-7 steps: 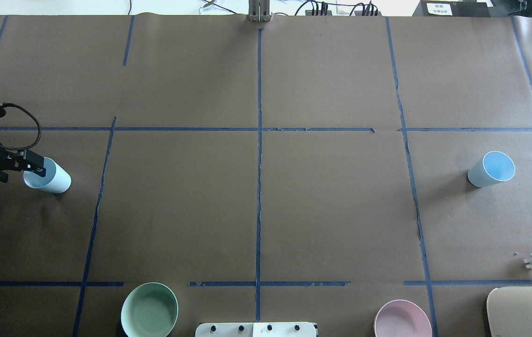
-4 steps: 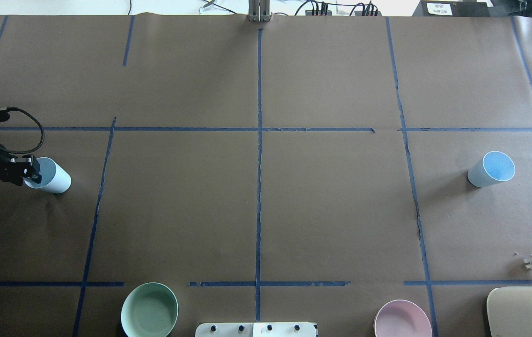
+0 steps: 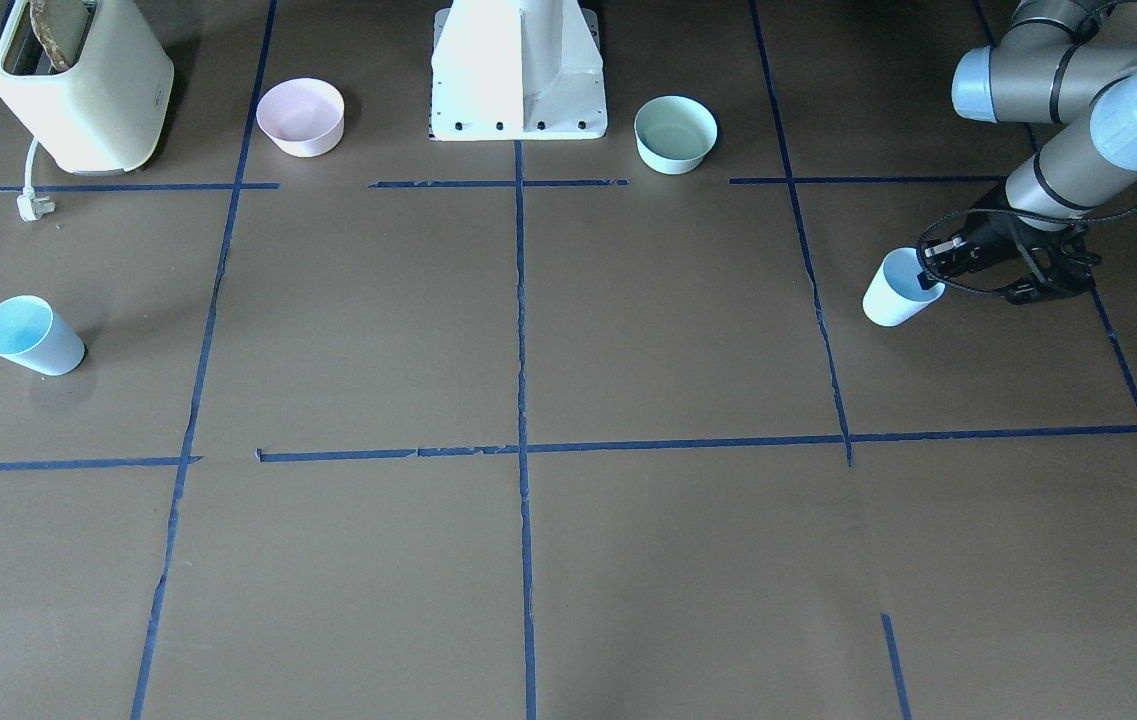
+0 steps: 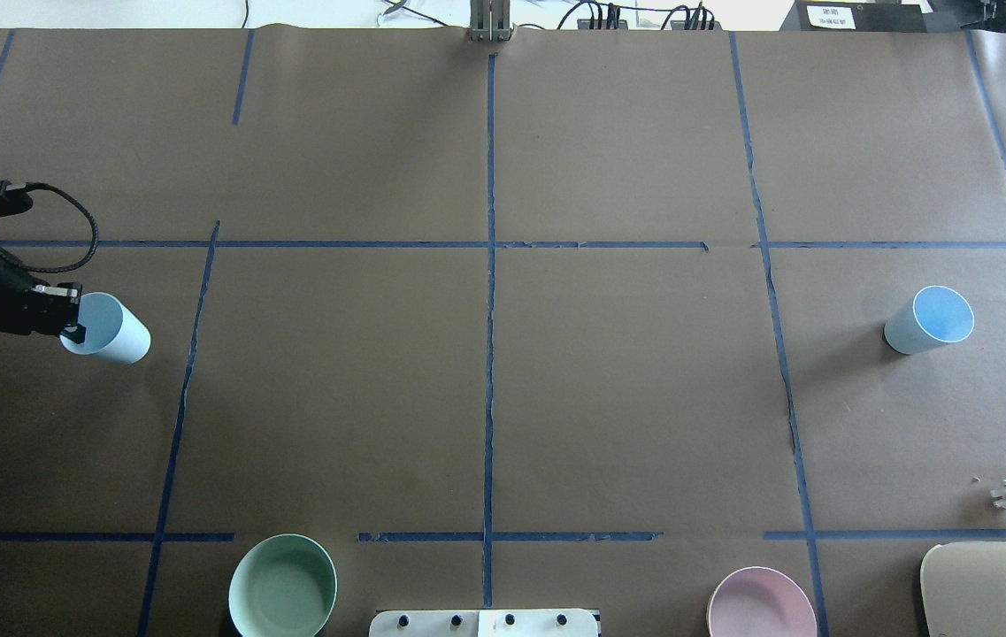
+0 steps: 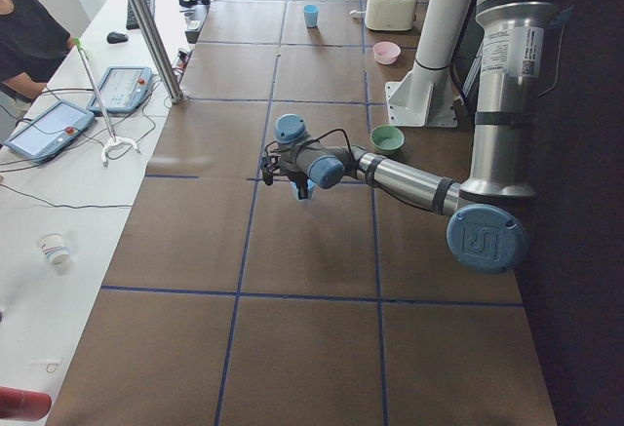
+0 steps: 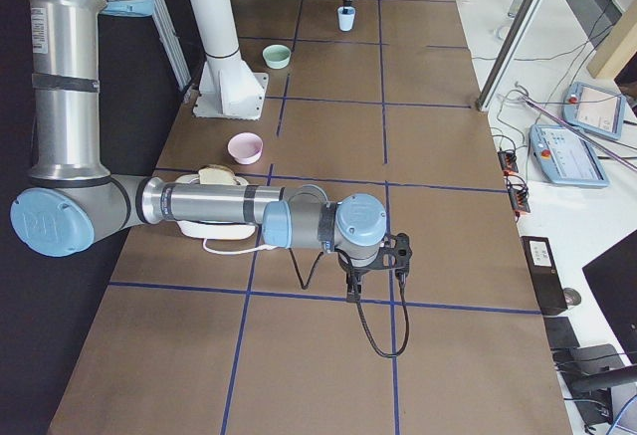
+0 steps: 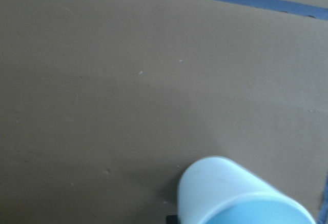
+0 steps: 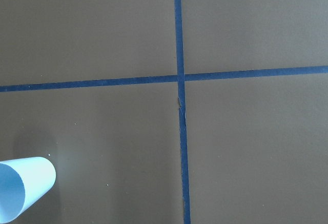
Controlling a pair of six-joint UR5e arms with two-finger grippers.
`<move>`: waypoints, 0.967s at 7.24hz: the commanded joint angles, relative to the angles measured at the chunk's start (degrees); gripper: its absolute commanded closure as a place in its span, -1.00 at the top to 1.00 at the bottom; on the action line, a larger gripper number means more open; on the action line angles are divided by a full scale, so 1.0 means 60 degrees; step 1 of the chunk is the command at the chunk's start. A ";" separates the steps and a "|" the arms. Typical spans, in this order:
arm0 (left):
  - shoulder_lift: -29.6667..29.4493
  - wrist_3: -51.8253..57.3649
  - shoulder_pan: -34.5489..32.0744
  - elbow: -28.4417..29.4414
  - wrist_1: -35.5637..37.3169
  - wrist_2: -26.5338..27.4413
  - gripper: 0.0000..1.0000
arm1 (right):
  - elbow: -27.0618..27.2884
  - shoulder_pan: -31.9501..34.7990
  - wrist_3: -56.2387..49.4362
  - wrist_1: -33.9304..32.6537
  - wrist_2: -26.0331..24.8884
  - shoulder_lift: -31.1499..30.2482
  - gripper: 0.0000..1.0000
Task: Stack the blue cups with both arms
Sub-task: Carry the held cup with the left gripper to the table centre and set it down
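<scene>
While my left fingers (image 3: 930, 277) pinch the pale light-blue plastic tumbler (image 3: 890, 297), blue-taped brown paper (image 4: 334, 398) covers the counter (image 4: 626, 398); right fingers (image 6: 351, 286), empty, though open or closed, can't tell.

Left cup (image 4: 113, 331): pale blue plastic tumbler, tapered, no handle, brighter blue inside. Mouth up, nr worktop's left edge. Left gripper (image 4: 72, 326) pinches it at the rim, jaws closed on the wall. Can't tell if base touches worktop.

Right cup (image 4: 929, 319): same type, upright on worktop, free, far to the right, well apart from the 1st.

Left arm (image 3: 1068, 165): grey-silver w/ light-blue joint caps, angled down to its cup.

Right arm (image 6: 209, 206): same build, stretched low & level over worktop. Right gripper (image 6: 372, 286) points down. Jaws' state can't be told.
</scene>
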 commanded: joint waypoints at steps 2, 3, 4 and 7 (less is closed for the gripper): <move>-0.3567 -0.0325 0.0173 -0.0605 0.4154 -0.0024 -1.00 | 0.0002 -0.0015 -0.0016 0.0000 -0.0041 0.0003 1.00; -0.4217 -0.1459 0.0828 -0.0591 0.4367 0.0005 -1.00 | 0.0147 -0.0015 -0.0001 -0.0044 -0.0011 0.0003 1.00; -0.4963 -0.2543 0.1661 -0.0431 0.4326 0.0353 -1.00 | 0.0787 -0.0334 -0.0001 -0.0059 -0.0127 0.0047 1.00; -0.6227 -0.4365 0.3379 0.0913 0.3249 0.1934 -1.00 | 0.1743 -0.1807 0.3607 -0.0015 -0.0258 0.0774 1.00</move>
